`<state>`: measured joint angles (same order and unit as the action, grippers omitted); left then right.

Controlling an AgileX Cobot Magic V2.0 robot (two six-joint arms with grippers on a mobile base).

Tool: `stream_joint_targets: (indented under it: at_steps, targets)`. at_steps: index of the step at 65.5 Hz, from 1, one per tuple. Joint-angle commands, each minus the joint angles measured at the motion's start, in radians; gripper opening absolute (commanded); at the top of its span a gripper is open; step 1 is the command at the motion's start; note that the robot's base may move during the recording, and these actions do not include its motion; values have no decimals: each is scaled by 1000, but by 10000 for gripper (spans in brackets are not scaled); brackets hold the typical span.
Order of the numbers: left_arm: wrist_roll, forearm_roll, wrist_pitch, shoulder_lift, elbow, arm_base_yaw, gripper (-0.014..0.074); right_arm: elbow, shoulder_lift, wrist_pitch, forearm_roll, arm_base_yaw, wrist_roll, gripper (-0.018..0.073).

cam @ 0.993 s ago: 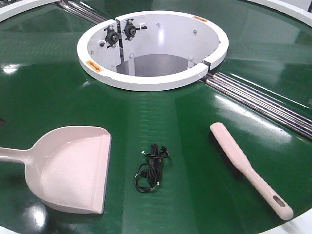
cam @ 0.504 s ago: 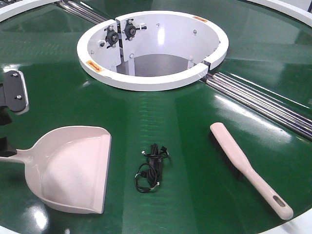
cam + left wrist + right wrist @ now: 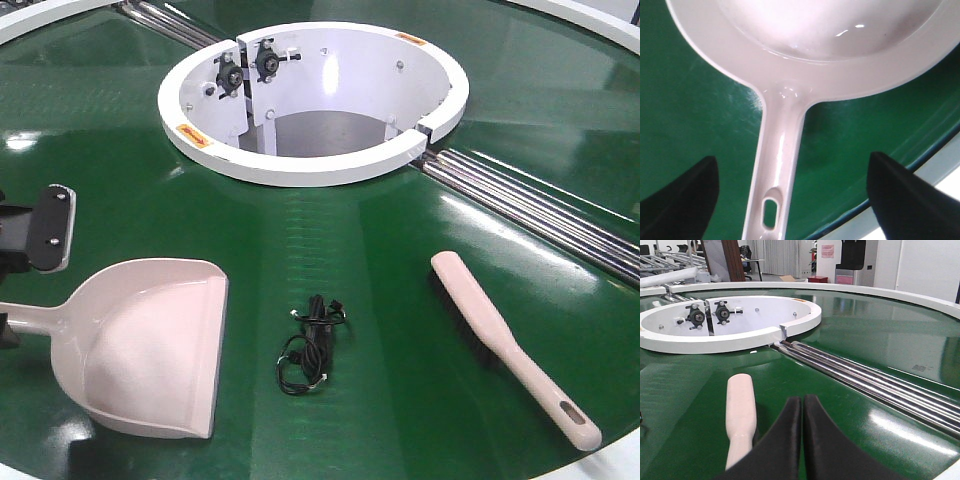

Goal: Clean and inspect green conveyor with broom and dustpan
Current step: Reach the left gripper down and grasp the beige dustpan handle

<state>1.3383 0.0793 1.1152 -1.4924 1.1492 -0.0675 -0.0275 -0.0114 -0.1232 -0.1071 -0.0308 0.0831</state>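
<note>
**Conveyor.** The conveyor (image 3: 350,250) carries all the items. The white hub (image 3: 300,165) sits at the far centre. Chrome rollers (image 3: 540,215) run from the hub toward the right edge.

**Dustpan.** The dustpan (image 3: 150,345) lies flat on the belt at near left. Its front lip faces right and its handle points left.

**Broom.** The broom (image 3: 500,340) lies diagonally at near right, well apart from the dustpan. Its head is toward the rollers and its hang-hole end is at the belt edge.

**Cable.** A coiled black cable (image 3: 310,345) lies between the dustpan and the broom, touching neither.

**Left gripper.** The left gripper (image 3: 792,165) has its fingers (image 3: 685,200) spread apart. One finger stands on each side of the dustpan handle, near the hang hole. Neither touches the handle.

**Right gripper.** The right gripper (image 3: 802,440) has its fingers pressed together with nothing between them. The broom lies just to their left on the belt.
</note>
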Motion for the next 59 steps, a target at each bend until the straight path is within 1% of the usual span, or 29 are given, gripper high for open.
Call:
stream_joint_targets:
  at_steps: [1,15,32,41,47,51,57,59]
  targets:
    - [-9,7,-26,9,31,-4,577,-4,-11,73,-13,5,0,-9]
    - [27,14,-38,-54,31,-6,577,-4,-11,73,-13,5,0,-9]
    - [27,63,-87,-108,31,-6,575,-4,-11,73,-13,5,0,-9]
    - [27,63,-96,-149,31,-6,572,-4,-11,73,-13,5,0,-9]
    - [27,63,-96,-176,31,-6,547,-4,-11,73,-13,5,0,-9]
    - [27,63,-96,-186,31,-6,510,-4,-11,73,-13,5,0,-9]
    - [27,67,-96,-191,31,-6,429,-4,-11,73,-13,5,0,-9]
    - [27,67,-97,-192,31,-6,384,-4,-11,73,-13,5,0,-9]
